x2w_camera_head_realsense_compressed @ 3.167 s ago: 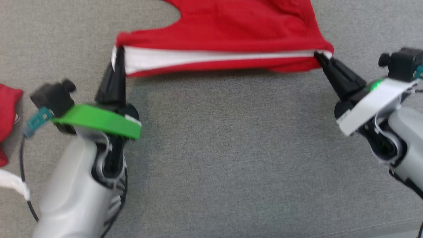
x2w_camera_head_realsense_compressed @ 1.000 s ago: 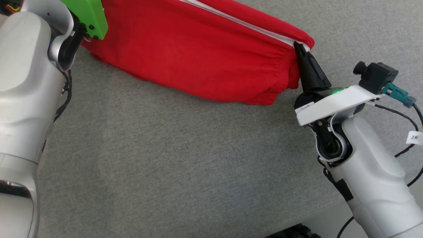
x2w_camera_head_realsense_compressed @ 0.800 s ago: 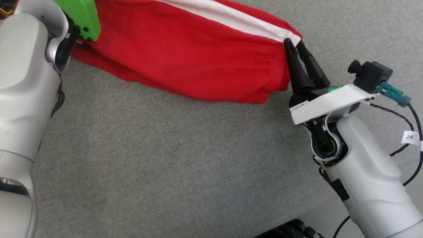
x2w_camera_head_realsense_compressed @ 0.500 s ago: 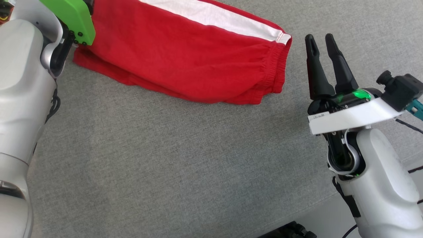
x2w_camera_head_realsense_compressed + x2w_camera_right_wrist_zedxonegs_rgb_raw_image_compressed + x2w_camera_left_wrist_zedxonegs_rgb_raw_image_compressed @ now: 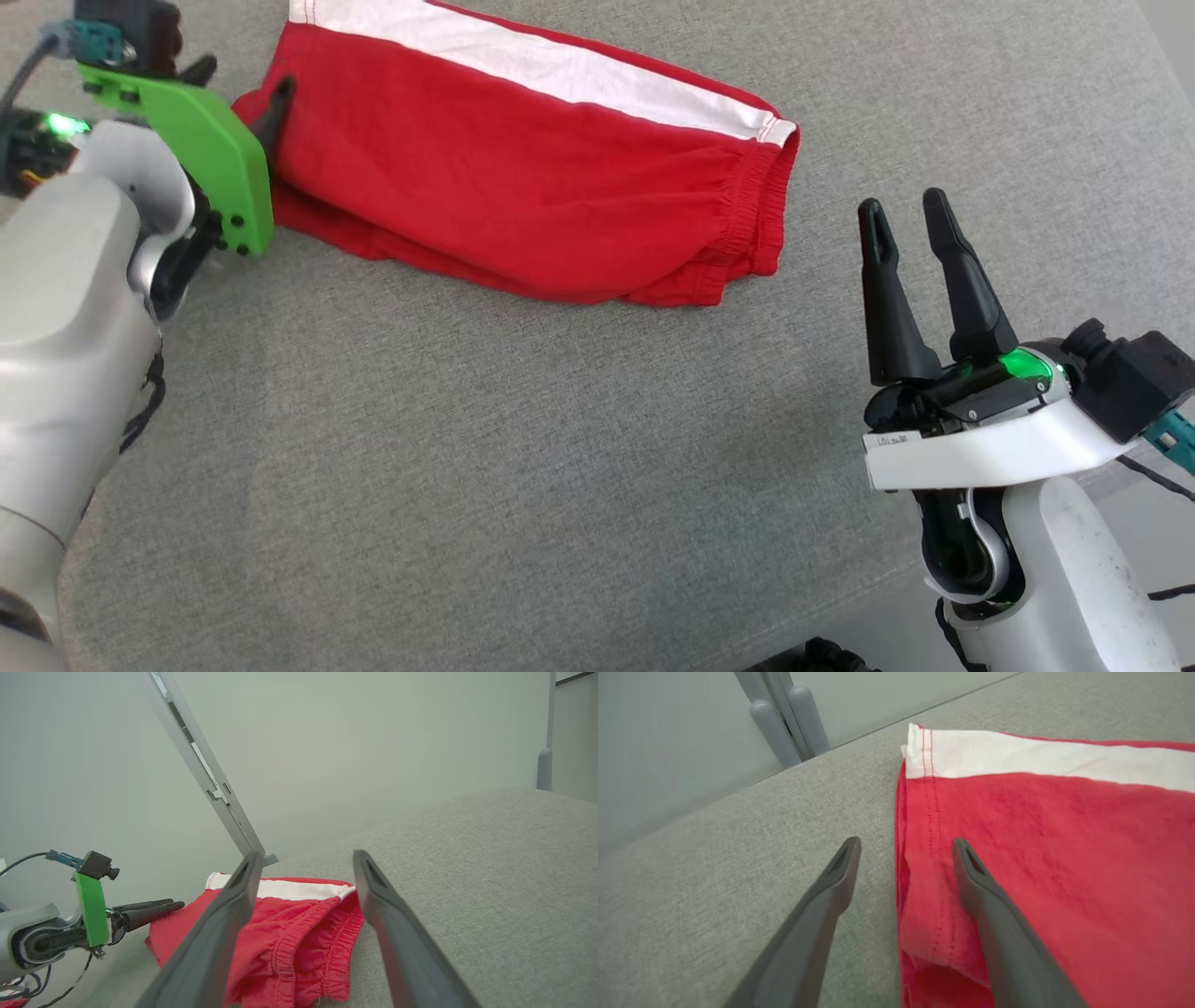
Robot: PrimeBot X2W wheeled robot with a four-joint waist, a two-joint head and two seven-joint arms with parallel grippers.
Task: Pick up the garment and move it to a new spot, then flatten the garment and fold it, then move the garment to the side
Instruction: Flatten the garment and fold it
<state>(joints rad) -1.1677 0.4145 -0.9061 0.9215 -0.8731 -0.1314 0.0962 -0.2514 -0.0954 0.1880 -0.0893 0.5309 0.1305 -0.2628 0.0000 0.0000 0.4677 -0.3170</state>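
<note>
Head view: folded red fabric garment (image 5: 523, 187) on grey woven surface (image 5: 523, 485).
Open jaws: left gripper (image 5: 906, 845) astride hem (image 5: 930, 812), right gripper (image 5: 901, 203) apart.

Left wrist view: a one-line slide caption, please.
Open left gripper astride the hemmed edge of the red garment on grey surface.

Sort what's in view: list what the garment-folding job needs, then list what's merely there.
Job: red garment; left hand, open, straddling its hemmed edge; right hand, open, clear of it.
Merely there: grey cushion underneath; slanted metal strut behind.
</note>
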